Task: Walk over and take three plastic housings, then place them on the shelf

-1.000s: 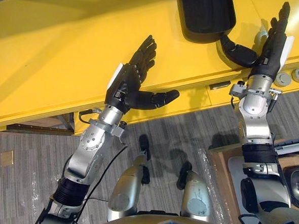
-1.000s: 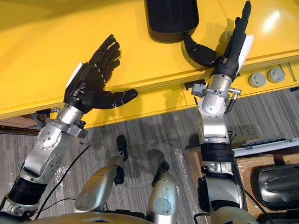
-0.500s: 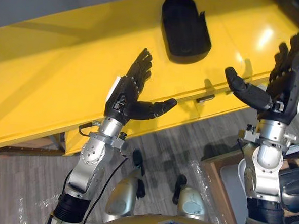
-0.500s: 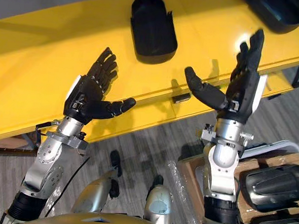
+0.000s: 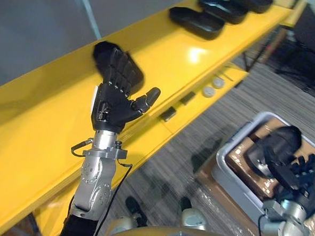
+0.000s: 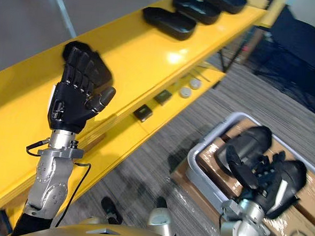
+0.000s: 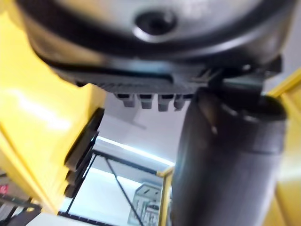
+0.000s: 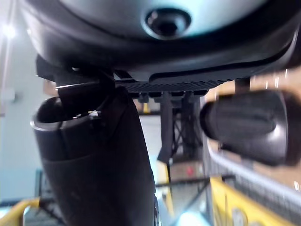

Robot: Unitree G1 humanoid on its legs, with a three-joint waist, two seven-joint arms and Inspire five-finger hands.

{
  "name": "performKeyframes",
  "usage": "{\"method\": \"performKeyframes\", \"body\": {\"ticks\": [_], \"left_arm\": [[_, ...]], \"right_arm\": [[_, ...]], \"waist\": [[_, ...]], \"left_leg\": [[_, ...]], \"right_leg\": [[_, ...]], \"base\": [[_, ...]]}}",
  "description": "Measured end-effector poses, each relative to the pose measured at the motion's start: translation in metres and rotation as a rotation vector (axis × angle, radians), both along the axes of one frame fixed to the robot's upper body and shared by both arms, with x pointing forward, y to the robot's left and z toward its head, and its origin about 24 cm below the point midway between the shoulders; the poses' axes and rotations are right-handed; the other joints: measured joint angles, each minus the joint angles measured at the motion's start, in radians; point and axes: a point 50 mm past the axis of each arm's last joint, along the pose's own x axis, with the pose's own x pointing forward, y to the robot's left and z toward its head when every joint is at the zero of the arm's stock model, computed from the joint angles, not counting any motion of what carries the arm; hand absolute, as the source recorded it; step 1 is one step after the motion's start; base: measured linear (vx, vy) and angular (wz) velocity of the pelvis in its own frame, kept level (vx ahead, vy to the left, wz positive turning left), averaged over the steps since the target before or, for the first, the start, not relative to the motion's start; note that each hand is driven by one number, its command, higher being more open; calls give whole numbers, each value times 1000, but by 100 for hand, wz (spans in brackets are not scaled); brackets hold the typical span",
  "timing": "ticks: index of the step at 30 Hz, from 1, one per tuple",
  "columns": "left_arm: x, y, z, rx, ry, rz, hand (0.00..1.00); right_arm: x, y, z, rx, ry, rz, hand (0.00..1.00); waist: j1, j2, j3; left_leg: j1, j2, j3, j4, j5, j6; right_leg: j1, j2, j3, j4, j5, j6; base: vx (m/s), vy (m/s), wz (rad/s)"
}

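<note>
— Down near the floor on the robot's right, the grey tote (image 6: 210, 136) holds at least two black plastic housings (image 6: 250, 144) on brown cardboard (image 6: 304, 210). The right hand (image 6: 262, 177) hovers over them, fingers loosely spread, gripping nothing.

— And the left hand (image 5: 115, 98)?

— Raised in front of the yellow shelf (image 5: 39, 121), fingers straight, palm empty. Three more housings (image 5: 195, 21) lie in a row at the shelf's far end, well apart from either hand. A dark shape (image 5: 102, 49) shows just past the left fingertips. It's mostly hidden, so I can't tell what it is.

— What worries you from here?

— The ones in the tote lie close side by side and look smooth and rounded. I'd guess a shallow grasp slides off the curve, or drags the neighbour along and jams it against the tote wall.

— Anything else?

— The left hand is near the shelf's front edge. If the body turns or bends toward the tote, that arm could clip the edge. Reaching that low on two legs may also upset the balance.
</note>
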Motion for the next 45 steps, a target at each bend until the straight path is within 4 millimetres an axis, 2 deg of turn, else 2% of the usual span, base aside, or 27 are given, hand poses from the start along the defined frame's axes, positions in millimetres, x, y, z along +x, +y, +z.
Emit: {"method": "performKeyframes", "body": {"ticks": [3, 6, 8, 9, 10, 12, 13, 15, 17, 18, 23, 25, 27, 29, 30, 32, 33, 34, 36, 38, 39, 40, 41, 42, 43, 44, 45], "left_arm": [[1, -5, -5, -15, 30, -4, 100], [0, -10, -5, -31, 24, -15, 100], [0, -11, -5, -47, 20, -33, 100], [0, -9, -5, -69, 22, -40, 100], [-1, -4, -8, -94, 40, -20, 100], [-9, 10, -20, -107, 96, 48, 100], [-14, 16, -26, -105, 123, 74, 100], [-23, 24, -34, -98, 150, 90, 100], [-30, 28, -39, -69, 152, 66, 100], [-32, 29, -39, -65, 151, 64, 100], [-28, 27, -31, -41, 87, 14, 100], [-23, 21, -21, -34, 36, -20, 100], [-23, 19, -18, -31, 24, -27, 100], [-23, 21, -19, -28, 39, -12, 100], [-25, 27, -21, -32, 54, 13, 100], [-25, 31, -24, -42, 75, 22, 100], [-26, 32, -24, -44, 75, 7, 100], [-29, 30, -27, -37, 69, -41, 100], [-34, 24, -32, -32, 76, -110, 100], [-37, 10, -35, -66, 84, -217, 100], [-36, 5, -36, -85, 82, -249, 100], [-36, -3, -37, -129, 82, -307, 100], [-35, -9, -40, -159, 95, -338, 100], [-32, -12, -44, -166, 109, -352, 100], [-27, -25, -52, -208, 149, -369, 100], [-26, -44, -62, -260, 211, -409, 100], [-28, -55, -65, -270, 240, -448, 100]], "right_arm": [[-16, -2, -3, -16, 33, -26, 100], [-17, 1, -6, 11, 11, -3, 100], [-14, 4, -11, 27, 7, 28, 100], [-8, 8, -15, 43, 4, 63, 100], [5, 14, -15, 52, -22, 124, 100], [31, 28, -9, 55, -82, 247, 100], [41, 34, -6, 54, -102, 298, 100], [51, 40, -5, 52, -110, 347, 100], [55, 42, -11, 77, -92, 347, 100], [55, 43, -13, 84, -84, 349, 100], [43, 55, -30, 141, -11, 372, 100], [40, 59, -33, 164, -20, 371, 100], [42, 61, -32, 190, -59, 385, 100], [47, 64, -30, 213, -93, 407, 100], [56, 67, -27, 202, -105, 440, 100], [68, 75, -22, 183, -113, 504, 100], [71, 78, -21, 182, -116, 517, 100], [79, 84, -22, 189, -118, 525, 100], [89, 92, -26, 202, -106, 532, 100], [93, 99, -28, 160, -76, 561, 100], [92, 101, -29, 134, -56, 571, 100], [91, 106, -31, 90, -23, 600, 100], [83, 109, -37, 80, 24, 621, 100], [80, 109, -40, 71, 46, 627, 100], [77, 100, -42, 49, 85, 632, 100], [72, 84, -43, 8, 130, 623, 100], [68, 76, -44, -8, 150, 608, 100]], "waist": [[-20, 1, -12], [-30, 4, -18], [-25, 8, -40], [-2, 4, -44], [39, 3, -44], [85, 10, -46], [86, 17, -50], [97, 24, -53], [135, 22, -52], [140, 22, -52], [135, 37, -24], [135, 17, 25], [137, -8, 46], [139, -2, 48], [152, 11, 50], [184, 40, 54], [196, 47, 51], [214, 41, 42], [234, 36, 38], [239, 27, 19], [235, 21, 13], [224, -1, -1], [218, -40, -25], [217, -52, -37], [212, -18, -53], [185, 40, -57], [169, 55, -62]], "left_leg": [[5, 19, 43, 0, 0, -13], [0, 36, 53, 1, 6, -23], [-30, 31, 21, 14, 2, -29], [-72, 20, -103, 79, -46, -39], [-120, -8, -274, 168, -109, -25], [-151, -46, -442, 273, -183, -16], [-162, -45, -477, 316, -209, -13], [-182, -39, -490, 372, -248, -10], [-193, -32, -483, 413, -279, -6], [-197, -31, -484, 424, -286, -5], [-199, -9, -492, 530, -334, 7], [-155, -8, -462, 540, -343, 18], [-134, -14, -409, 547, -351, 36], [-138, 7, -357, 537, -338, 62], [-139, 35, -322, 522, -330, 70], [-135, 82, -287, 472, -296, 61], [-133, 97, -283, 441, -272, 48], [-136, 108, -275, 384, -231, 28], [-137, 135, -259, 336, -194, -10], [-155, 170, -247, 297, -132, -58], [-163, 182, -246, 293, -116, -73], [-175, 205, -244, 296, -82, -105], [-177, 219, -233, 297, -54, -140], [-179, 227, -234, 297, -42, -156], [-188, 280, -261, 282, -20, -165], [-194, 323, -305, 245, 18, -145], [-191, 325, -318, 233, 35, -140]], "right_leg": [[-23, 17, 31, -10, 9, 0], [-48, 33, 39, -8, 7, -3], [-77, 43, 53, -7, 18, -21], [-96, 48, 84, -9, 33, -28], [-106, 59, 142, -12, 50, -33], [-117, 78, 222, -12, 61, -30], [-119, 84, 237, -11, 62, -29], [-124, 90, 249, -12, 62, -28], [-120, 92, 253, -13, 62, -26], [-118, 92, 251, -12, 62, -26], [-114, 118, 248, 66, 53, -22], [-135, 122, 239, 171, 31, -2], [-143, 83, 164, 180, 4, -8], [-171, 31, 55, 217, -3, -18], [-208, 0, -35, 295, -14, -39], [-233, -53, -118, 431, -35, -74], [-231, -96, -145, 483, -43, -87], [-218, -178, -170, 539, -42, -88], [-195, -258, -179, 558, -40, -88], [-187, -302, -180, 529, -39, -85], [-180, -307, -188, 506, -36, -79], [-148, -306, -218, 421, -14, -44], [-115, -293, -257, 316, 43, 14], [-99, -285, -294, 294, -4, 76], [-89, -228, -320, 261, -82, 116], [-92, -165, -340, 263, -96, 91], [-92, -155, -348, 270, -105, 75]], "base": [[-47, -36, -44], [-47, -51, -22], [-1, -46, -20], [17, -17, -83], [24, -1, -116], [17, 52, -129], [-2, 83, -81], [-13, 70, -27], [-8, 61, -12], [-1, 64, 2], [-12, 82, -11], [-108, 80, -51], [-229, 73, -64], [-248, 99, -72], [-184, 50, -83], [-185, -22, -75], [-144, -121, -48], [-97, -201, -39], [-86, -292, -47], [-62, -346, -47], [-48, -580, -32], [-20, -658, -31], [-9, -566, -33], [1, -609, -50], [-6, -539, -36], [5, -598, -23], [57, -349, -6]]}}
